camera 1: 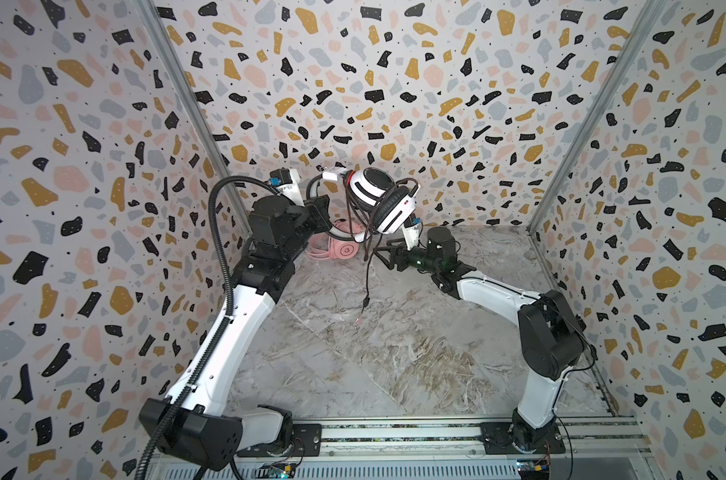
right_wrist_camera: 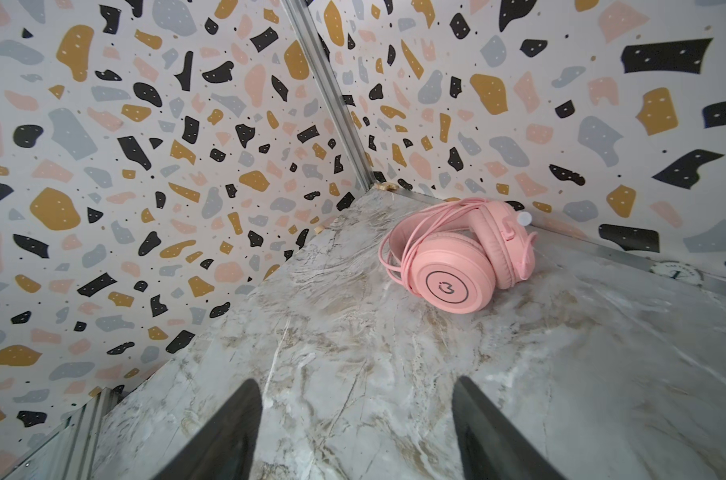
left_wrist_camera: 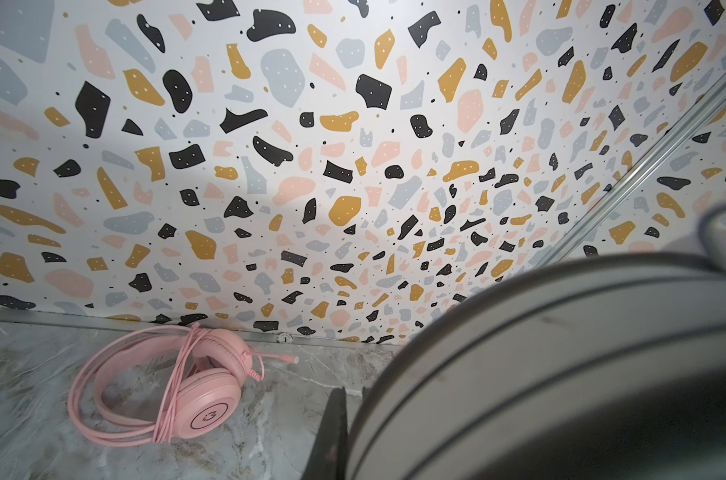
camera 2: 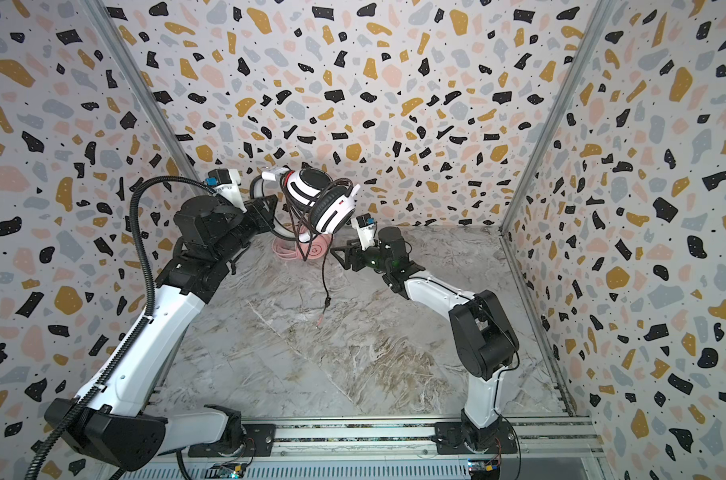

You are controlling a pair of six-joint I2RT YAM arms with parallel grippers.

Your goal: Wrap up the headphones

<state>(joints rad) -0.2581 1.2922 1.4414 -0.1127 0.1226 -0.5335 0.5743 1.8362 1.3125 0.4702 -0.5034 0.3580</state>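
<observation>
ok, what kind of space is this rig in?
Probably an enclosed robot test cell, not a real room: terrazzo-print walls on three sides, a marble-look floor, and a left arm and right arm mounted on a rail at the front.

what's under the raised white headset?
Under the white, black-striped over-ear headset its dark cord dangles above the marble tabletop. All-pink corded headset lies there, partly hidden in both top views.

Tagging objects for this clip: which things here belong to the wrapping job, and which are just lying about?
Part of the job:
white headset, held up by the left gripper
its dark cord, partly wound, end dangling
pink headset on the table, cord wound round it
right gripper, open, empty

Not part of it:
small round sticker at the table's back edge
</observation>
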